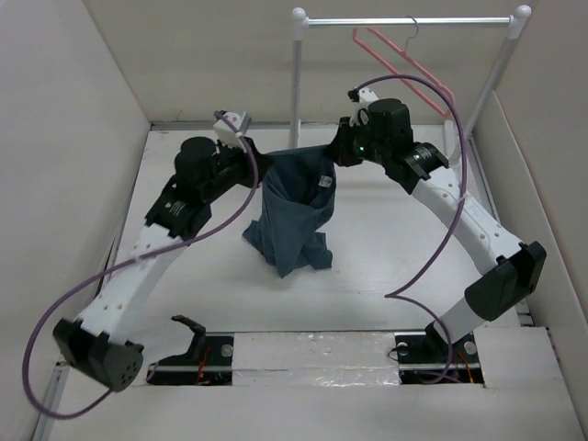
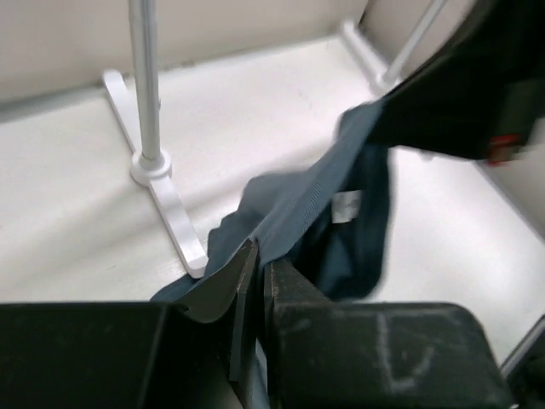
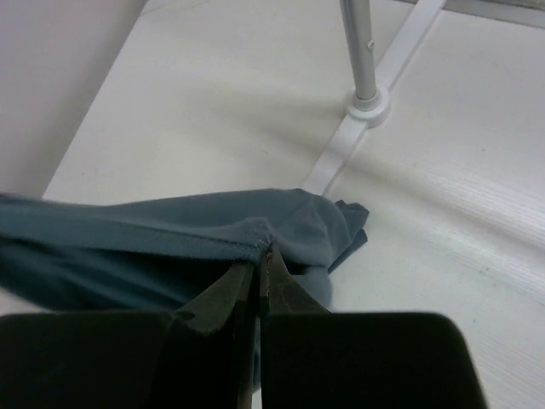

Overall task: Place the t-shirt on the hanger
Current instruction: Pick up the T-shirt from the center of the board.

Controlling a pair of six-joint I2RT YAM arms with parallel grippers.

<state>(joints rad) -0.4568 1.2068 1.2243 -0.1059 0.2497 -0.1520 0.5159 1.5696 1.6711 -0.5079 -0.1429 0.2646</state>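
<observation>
A dark teal t-shirt (image 1: 292, 213) hangs stretched between my two grippers above the table, its lower part bunched on the surface. My left gripper (image 1: 260, 158) is shut on the shirt's edge (image 2: 298, 209); its jaws (image 2: 260, 260) pinch the fabric. My right gripper (image 1: 338, 152) is shut on the shirt's edge; its tips (image 3: 261, 260) clamp the hem. The salmon-pink hanger (image 1: 404, 66) hangs by its silver hook from the rack bar at the back right, behind my right arm.
A white clothes rack (image 1: 409, 20) with a metal bar stands at the back; its left post (image 1: 297, 83) and foot (image 2: 166, 200) are just behind the shirt. White walls enclose the table on the left, right and back.
</observation>
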